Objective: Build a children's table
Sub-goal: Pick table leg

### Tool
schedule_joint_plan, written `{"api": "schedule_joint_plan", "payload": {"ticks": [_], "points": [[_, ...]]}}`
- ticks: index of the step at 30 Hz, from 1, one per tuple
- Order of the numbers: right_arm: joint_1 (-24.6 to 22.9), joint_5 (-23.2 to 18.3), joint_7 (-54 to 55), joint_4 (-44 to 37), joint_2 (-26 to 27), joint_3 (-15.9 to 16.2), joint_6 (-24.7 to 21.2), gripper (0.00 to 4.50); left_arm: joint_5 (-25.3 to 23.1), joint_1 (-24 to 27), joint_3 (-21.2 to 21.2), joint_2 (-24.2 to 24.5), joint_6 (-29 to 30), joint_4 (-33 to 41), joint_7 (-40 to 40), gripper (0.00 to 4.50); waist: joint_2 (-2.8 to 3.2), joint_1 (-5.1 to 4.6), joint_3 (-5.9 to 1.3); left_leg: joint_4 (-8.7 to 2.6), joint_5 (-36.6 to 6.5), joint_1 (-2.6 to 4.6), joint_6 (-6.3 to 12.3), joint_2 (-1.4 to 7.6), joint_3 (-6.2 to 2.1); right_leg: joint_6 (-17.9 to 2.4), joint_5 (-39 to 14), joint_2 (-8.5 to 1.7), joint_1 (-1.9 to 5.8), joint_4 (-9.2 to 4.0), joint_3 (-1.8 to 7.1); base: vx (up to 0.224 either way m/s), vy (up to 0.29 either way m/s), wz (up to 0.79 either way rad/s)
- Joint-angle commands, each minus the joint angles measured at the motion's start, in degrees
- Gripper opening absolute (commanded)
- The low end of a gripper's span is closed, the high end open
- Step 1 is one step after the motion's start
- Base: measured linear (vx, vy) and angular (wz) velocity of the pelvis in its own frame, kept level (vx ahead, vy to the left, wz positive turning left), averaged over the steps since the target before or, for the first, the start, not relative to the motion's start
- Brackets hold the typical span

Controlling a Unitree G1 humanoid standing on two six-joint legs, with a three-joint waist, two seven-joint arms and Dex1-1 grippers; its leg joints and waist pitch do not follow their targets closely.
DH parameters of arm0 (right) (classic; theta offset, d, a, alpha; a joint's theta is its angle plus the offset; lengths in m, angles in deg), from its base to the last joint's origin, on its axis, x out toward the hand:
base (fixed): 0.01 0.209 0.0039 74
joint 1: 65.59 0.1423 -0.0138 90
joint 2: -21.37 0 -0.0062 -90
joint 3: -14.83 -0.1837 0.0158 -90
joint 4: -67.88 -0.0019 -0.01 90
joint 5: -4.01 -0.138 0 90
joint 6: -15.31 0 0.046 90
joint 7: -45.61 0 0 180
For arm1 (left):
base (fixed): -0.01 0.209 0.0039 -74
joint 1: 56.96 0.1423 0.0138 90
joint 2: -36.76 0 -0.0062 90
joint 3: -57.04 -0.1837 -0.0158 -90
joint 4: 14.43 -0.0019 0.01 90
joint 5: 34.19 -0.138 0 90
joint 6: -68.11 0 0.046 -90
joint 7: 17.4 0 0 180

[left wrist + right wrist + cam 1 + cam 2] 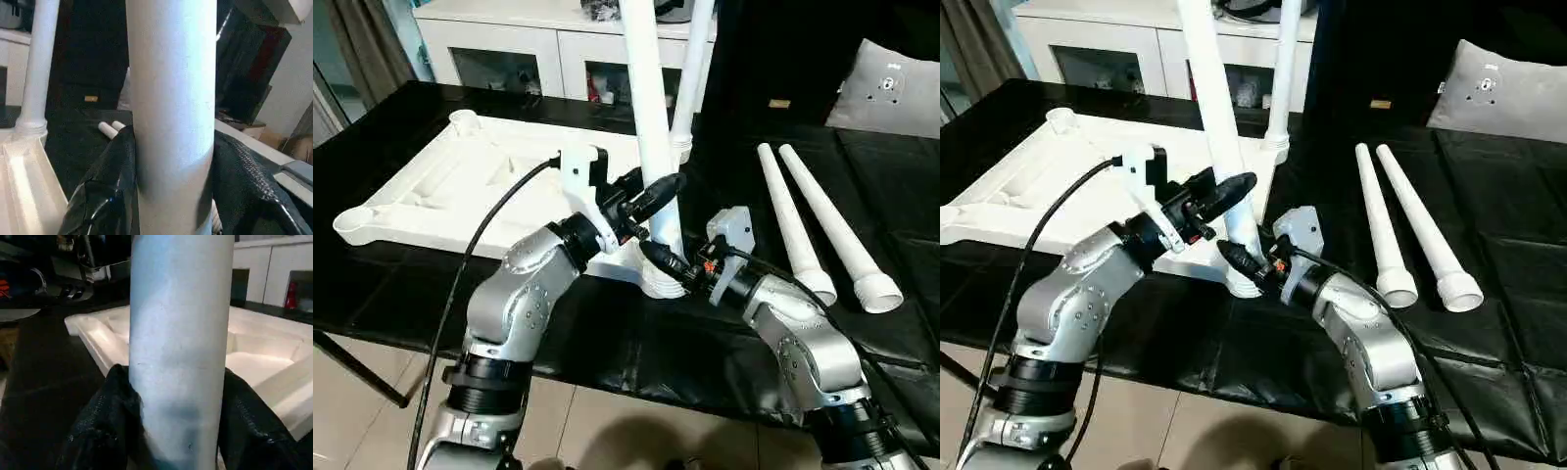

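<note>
The white table top (440, 191) lies upside down on the black-covered surface, ribbed underside up. One leg (690, 78) stands in the far right corner socket. A second leg (648, 127) stands upright in the near right corner socket. My left gripper (658, 194) is shut on this near leg from the left, a little above the socket; its black fingers (105, 196) press both sides of the leg (171, 112). My right gripper (668, 262) is shut on the same leg (178, 347) lower down, close to the socket. Two loose legs (798, 230) lie side by side at the right.
A white cabinet with glass doors (524, 49) stands behind the table. A grey cushion (891, 88) rests at the far right. A black cable (475, 255) runs along my left arm. The table's front edge is close below my forearms.
</note>
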Motion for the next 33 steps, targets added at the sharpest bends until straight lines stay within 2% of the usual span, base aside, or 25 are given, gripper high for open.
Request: {"api": "schedule_joint_plan", "payload": {"ticks": [1, 4, 6, 7, 9, 12, 13, 14, 15, 19, 21, 22, 23, 26, 27, 33], "points": [[1.5, -3.8, -0.6, -2.9, 0.7, -1.4, -1.3, 1.89, 1.2, -2.2, 1.5, 0.0, 1.7, -0.2, -0.9, 1.87, 0.31, 0.08, -4.14, -4.02, -11.9, -0.14, 2.2, 0.79, 0.15, -6.1, -22.5, -3.2, 3.72, -4.86, 1.86, 0.0, 0.0, 0.0], [1.7, -6.4, -1.0, -4.6, 0.8, -2.6, -3.6, 1.89, 2.0, -3.8, 1.9, -0.2, 2.7, 0.0, -1.3, 1.87, 0.45, 0.3, -4.29, -3.91, -10.7, -0.16, 2.4, 0.78, 0.16, -6.5, -21.2, -3.24, 3.83, -4.7, 1.87, 0.0, 0.0, 0.0], [1.7, -7.5, -1.6, -5.3, 0.7, -2.8, -4.6, 1.89, 2.3, -4.3, 2.0, -0.4, 3.2, 0.0, -1.6, 1.87, 0.31, 0.3, -4.37, -3.87, -9.6, -0.28, 2.47, 0.82, 0.18, -7.0, -19.5, -3.14, 3.93, -4.46, 1.93, 0.0, 0.0, 0.0], [1.6, -8.3, -2.0, -5.7, 0.7, -3.1, -5.5, 1.89, 2.7, -4.4, 2.3, -0.6, 3.9, 0.1, -2.1, 1.87, 0.48, 0.36, -4.37, -3.86, -9.6, -0.25, 2.52, 0.86, 0.18, -7.4, -19.2, -3.21, 3.9, -4.47, 1.91, 0.0, 0.0, 0.0], [1.6, -9.0, -2.4, -6.0, 0.6, -3.3, -6.8, 1.89, 2.7, -4.6, 2.4, -0.7, 4.5, 0.1, -2.5, 1.87, 0.23, 0.32, -4.4, -3.83, -9.3, -0.33, 2.61, 0.81, 0.22, -7.5, -19.1, -3.22, 4.04, -4.44, 1.91, 0.0, 0.0, 0.0], [1.7, -9.9, -2.5, -6.6, 0.2, -3.4, -8.4, 1.89, 2.3, -4.5, 2.0, -0.3, 4.9, 0.6, -2.6, 1.87, -0.04, 0.34, -4.34, -3.81, -9.1, -0.37, 2.64, 0.77, 0.28, -7.0, -20.6, -3.3, 4.02, -4.58, 1.9, 0.0, 0.0, 0.0], [1.9, -10.5, -2.6, -6.8, 0.0, -3.4, -9.2, 1.89, 1.8, -4.6, 1.4, 0.2, 4.8, 0.7, -2.4, 1.87, 0.13, 0.38, -4.29, -3.85, -9.5, -0.24, 2.62, 0.81, 0.27, -6.7, -21.7, -3.28, 3.87, -4.72, 1.86, 0.0, 0.0, 0.0], [1.9, -10.7, -2.6, -6.8, 0.0, -3.5, -9.5, 1.89, 1.8, -4.6, 1.4, 0.2, 5.0, 0.7, -2.5, 1.87, -0.09, 0.31, -4.27, -3.86, -9.7, -0.26, 2.58, 0.79, 0.31, -6.3, -22.4, -3.24, 3.84, -4.85, 1.84, 0.0, 0.0, 0.0], [2.0, -10.9, -2.6, -6.9, -0.1, -3.5, -9.9, 1.89, 1.9, -4.6, 1.5, 0.1, 5.3, 0.8, -2.7, 1.87, -0.05, 0.34, -4.27, -3.86, -9.7, -0.22, 2.5, 0.79, 0.28, -6.2, -22.6, -3.28, 3.82, -4.8, 1.84, 0.0, 0.0, 0.0], [2.8, -11.1, -3.0, -6.9, -0.9, -3.3, -11.6, 1.89, 1.6, -4.7, 1.9, 0.0, 6.2, 0.6, -4.1, 1.87, -0.18, 0.38, -4.26, -3.79, -9.2, -0.29, 2.44, 0.72, 0.33, -5.4, -23.3, -3.27, 3.77, -4.91, 1.85, 0.0, 0.0, 0.0], [3.1, -10.9, -3.1, -7.0, -1.2, -3.1, -12.3, 1.89, 1.5, -4.7, 2.3, -0.2, 6.6, 0.7, -4.9, 1.87, -0.54, 0.4, -4.27, -3.8, -8.7, -0.34, 2.43, 0.76, 0.34, -5.3, -23.2, -3.29, 3.78, -4.76, 1.87, 0.0, 0.0, 0.0], [3.2, -10.9, -3.1, -7.0, -1.5, -3.0, -12.7, 1.89, 1.4, -4.7, 2.4, -0.2, 6.5, 0.7, -5.3, 1.87, -0.43, 0.45, -4.3, -3.76, -8.5, -0.31, 2.47, 0.73, 0.34, -5.2, -23.3, -3.29, 3.75, -4.77, 1.86, 0.0, 0.0, 0.0], [3.6, -10.4, -2.7, -6.9, -1.9, -2.7, -13.2, 1.89, 1.1, -4.7, 2.5, -0.1, 5.9, 0.6, -5.5, 1.87, -0.82, 0.52, -4.32, -3.72, -8.0, -0.41, 2.59, 0.69, 0.4, -5.0, -23.4, -3.34, 3.8, -4.75, 1.88, 0.0, 0.0, 0.0], [3.9, -10.0, -2.5, -6.7, -2.1, -2.5, -13.5, 1.89, 0.8, -4.6, 2.4, 0.1, 5.3, 0.6, -5.4, 1.87, -0.76, 0.54, -4.33, -3.68, -7.5, -0.43, 2.7, 0.69, 0.44, -4.7, -23.5, -3.35, 3.7, -4.8, 1.88, 0.0, 0.0, 0.0], [4.2, -9.7, -2.4, -6.4, -2.4, -2.3, -13.7, 1.89, 0.4, -4.4, 2.1, 0.5, 4.9, 0.9, -5.2, 1.87, -1.0, 0.53, -4.33, -3.67, -7.4, -0.45, 2.73, 0.68, 0.48, -4.6, -23.5, -3.33, 3.69, -4.83, 1.89, 0.0, 0.0, 0.0], [5.1, -8.3, -2.3, -5.3, -3.0, -1.9, -13.6, 1.89, -0.3, -3.9, 1.3, 1.2, 4.8, 1.5, -5.1, 1.87, -0.93, 0.57, -4.23, -3.71, -7.3, -0.46, 2.54, 0.76, 0.43, -4.4, -23.8, -3.4, 3.63, -4.76, 1.9, 0.0, 0.0, 0.0]]}}
